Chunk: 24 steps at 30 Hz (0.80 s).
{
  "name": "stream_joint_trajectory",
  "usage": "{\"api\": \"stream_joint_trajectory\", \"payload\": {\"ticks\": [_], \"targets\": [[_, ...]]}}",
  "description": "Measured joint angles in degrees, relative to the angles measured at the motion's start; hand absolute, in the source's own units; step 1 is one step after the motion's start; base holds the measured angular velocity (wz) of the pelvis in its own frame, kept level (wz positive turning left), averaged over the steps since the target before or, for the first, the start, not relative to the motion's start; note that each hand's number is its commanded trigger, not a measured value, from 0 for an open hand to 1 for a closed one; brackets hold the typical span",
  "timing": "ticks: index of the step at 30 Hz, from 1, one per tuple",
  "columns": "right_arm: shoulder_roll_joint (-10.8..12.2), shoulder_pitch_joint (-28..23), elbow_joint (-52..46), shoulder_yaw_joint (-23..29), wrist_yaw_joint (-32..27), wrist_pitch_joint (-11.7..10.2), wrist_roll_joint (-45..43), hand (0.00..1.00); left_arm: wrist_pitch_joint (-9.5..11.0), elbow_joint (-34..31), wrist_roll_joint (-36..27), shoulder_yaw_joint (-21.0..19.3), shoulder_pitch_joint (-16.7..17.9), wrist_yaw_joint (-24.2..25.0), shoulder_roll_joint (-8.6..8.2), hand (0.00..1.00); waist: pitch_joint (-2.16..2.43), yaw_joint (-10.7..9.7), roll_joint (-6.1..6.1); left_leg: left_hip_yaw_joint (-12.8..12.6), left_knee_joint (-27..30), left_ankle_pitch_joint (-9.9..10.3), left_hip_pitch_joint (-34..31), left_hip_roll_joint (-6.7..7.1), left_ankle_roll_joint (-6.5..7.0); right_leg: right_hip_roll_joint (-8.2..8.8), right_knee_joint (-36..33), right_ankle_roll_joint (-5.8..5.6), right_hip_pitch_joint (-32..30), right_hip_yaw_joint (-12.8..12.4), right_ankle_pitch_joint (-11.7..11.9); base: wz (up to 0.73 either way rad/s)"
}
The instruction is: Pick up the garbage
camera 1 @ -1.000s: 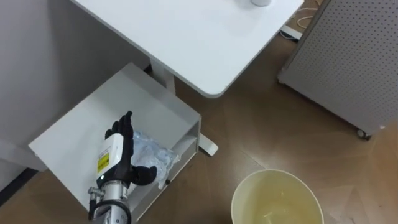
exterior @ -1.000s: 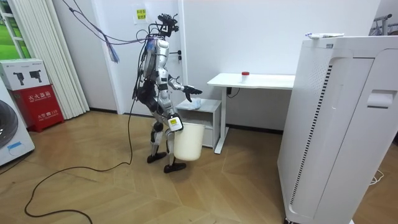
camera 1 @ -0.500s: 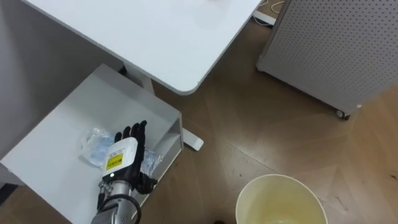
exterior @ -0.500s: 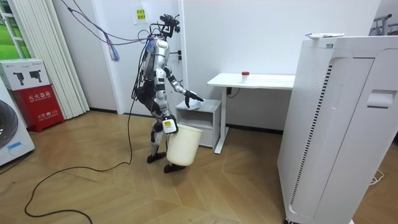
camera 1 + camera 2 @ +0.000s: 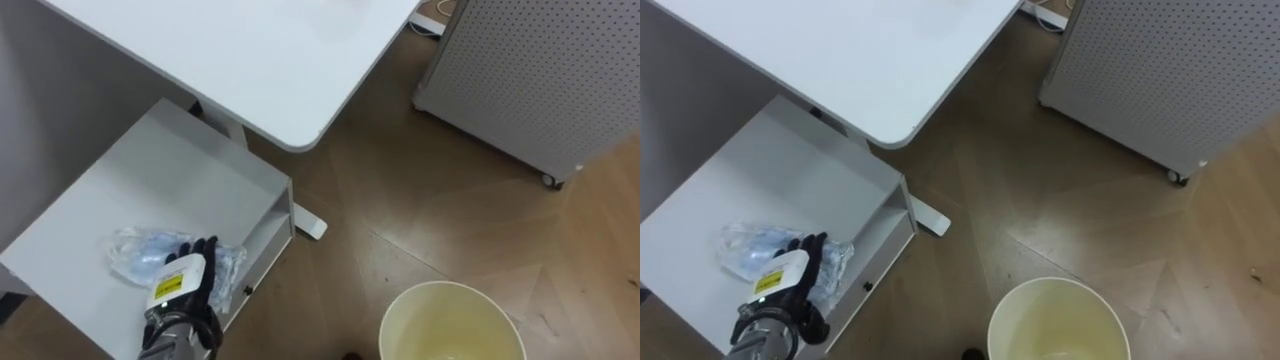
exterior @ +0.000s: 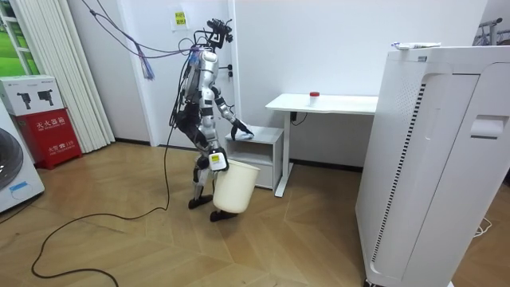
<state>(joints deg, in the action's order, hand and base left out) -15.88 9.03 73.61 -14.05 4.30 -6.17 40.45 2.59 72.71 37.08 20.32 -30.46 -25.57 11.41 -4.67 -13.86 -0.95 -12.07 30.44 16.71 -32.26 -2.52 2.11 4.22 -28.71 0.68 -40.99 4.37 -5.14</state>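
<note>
The left hand (image 5: pixel 183 288) comes in at the lower left and lies on top of a crumpled clear plastic bag (image 5: pixel 140 257). Its dark fingers (image 5: pixel 203 256) are close together and fairly straight, pressing on the bag's right end rather than curled round it. The bag rests on the near edge of the flat top of a low white cabinet (image 5: pixel 150 190).

Low at the right, a pale yellow bin (image 5: pixel 450 300) shows open-mouthed over the wooden floor (image 5: pixel 420 220). In the room view it hangs at the right hand (image 6: pixel 218 161) beside the robot's knee; I cannot tell how those fingers are set.

Beyond the cabinet, a white desk (image 5: pixel 230 50) overhangs its far side. Farther right stands a grey perforated panel on castors (image 5: pixel 530 70). The room view shows the robot standing just beside the cabinet, its left arm reaching down to the top.
</note>
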Motion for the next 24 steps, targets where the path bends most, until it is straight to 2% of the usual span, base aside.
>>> {"api": "stream_joint_trajectory", "payload": {"ticks": [1, 2, 3, 4, 5, 6, 10, 14, 19, 24], "targets": [[0.0, 0.0, 0.02, -0.02, -0.04, 0.05, 0.0, 1.0, -0.14, 0.3, 0.14, 0.0, 0.03, 0.19, 0.01, 0.0, 0.0, 0.04, 0.0, 0.11, 0.04, -0.03, 0.0, 0.01, -0.04, 0.0, 0.13, 0.0, 0.09, 0.08, 0.0, 0.03], [0.0, 0.0, 0.02, -0.02, -0.11, 0.08, 0.0, 1.0, -0.2, 0.41, 0.15, 0.0, 0.04, 0.27, 0.03, 0.07, 0.0, 0.05, 0.01, 0.16, 0.03, -0.07, 0.0, 0.03, -0.05, 0.01, 0.18, 0.0, 0.1, 0.12, 0.0, 0.04], [0.0, 0.0, 0.02, -0.02, -0.3, 0.14, -0.02, 1.0, -0.56, 0.43, 0.15, 0.0, 0.1, 0.38, 0.08, 0.46, 0.01, 0.06, 0.01, 0.24, -0.02, -0.13, -0.01, 0.08, -0.05, 0.05, 0.25, 0.0, 0.12, 0.19, 0.0, 0.04], [0.03, 0.03, -0.03, -0.02, -0.43, 0.33, -0.02, 1.0, -1.07, 0.43, 0.27, 0.0, 0.1, 0.58, 0.08, 0.64, 0.02, 0.06, 0.05, 0.35, -0.16, -0.21, -0.01, 0.13, -0.05, 0.07, 0.34, 0.0, 0.19, 0.24, 0.0, 0.04], [0.05, 0.03, -0.07, -0.03, -0.45, 0.5, -0.01, 1.0, -1.31, 0.42, 0.72, -0.04, 0.07, 0.78, 0.08, 0.89, 0.05, 0.06, 0.08, 0.38, -0.32, -0.29, 0.0, 0.18, -0.05, 0.09, 0.41, 0.0, 0.2, 0.25, 0.0, 0.05], [0.06, 0.04, -0.07, -0.03, -0.5, 0.75, -0.01, 1.0, -1.45, 0.41, 1.43, -0.12, 0.02, 0.82, 0.14, 1.0, 0.09, 0.09, 0.15, 0.43, -0.75, -0.5, 0.03, 0.2, -0.03, 0.18, 0.69, -0.01, 0.2, 0.3, 0.04, 0.05], [0.12, 0.35, -0.03, -0.04, -1.05, 1.56, -0.15, 1.0, -1.71, -0.04, 3.3, -2.53, -0.94, -0.88, 1.04, 1.0, 0.19, 0.25, 0.45, 0.51, -1.24, -0.86, 0.55, 0.31, -0.05, 0.39, 1.11, -0.02, 0.59, 0.32, 0.12, 0.02], [0.26, 0.84, 0.23, -0.47, -1.25, 2.28, -0.06, 1.0, -2.59, 0.25, 3.6, -2.81, -1.52, -0.93, 1.82, 1.0, 0.23, 0.19, 0.72, 0.5, -1.72, -0.89, 0.98, 0.26, -0.09, 0.1, 1.93, -0.03, 1.27, 0.29, 0.36, -0.01], [0.34, 1.21, 0.3, -1.61, -1.17, 2.5, -0.22, 1.0, -2.6, 0.27, 3.55, -2.96, -1.34, -1.44, 3.32, 1.0, 0.27, 0.29, 0.79, 0.38, -2.66, -1.5, 0.9, -0.2, -0.09, -0.68, 5.05, -0.07, 2.29, 0.44, 2.37, -0.03], [0.55, 1.31, 0.3, -1.65, -1.14, 2.31, -0.24, 1.0, -2.44, -0.01, 3.07, -3.2, -0.74, -2.24, 3.34, 1.0, 0.26, 0.24, 0.78, 0.24, -3.27, -1.75, 0.77, -0.58, 0.06, -0.8, 7.04, -0.26, 2.77, 0.65, 3.35, -0.03]]}}
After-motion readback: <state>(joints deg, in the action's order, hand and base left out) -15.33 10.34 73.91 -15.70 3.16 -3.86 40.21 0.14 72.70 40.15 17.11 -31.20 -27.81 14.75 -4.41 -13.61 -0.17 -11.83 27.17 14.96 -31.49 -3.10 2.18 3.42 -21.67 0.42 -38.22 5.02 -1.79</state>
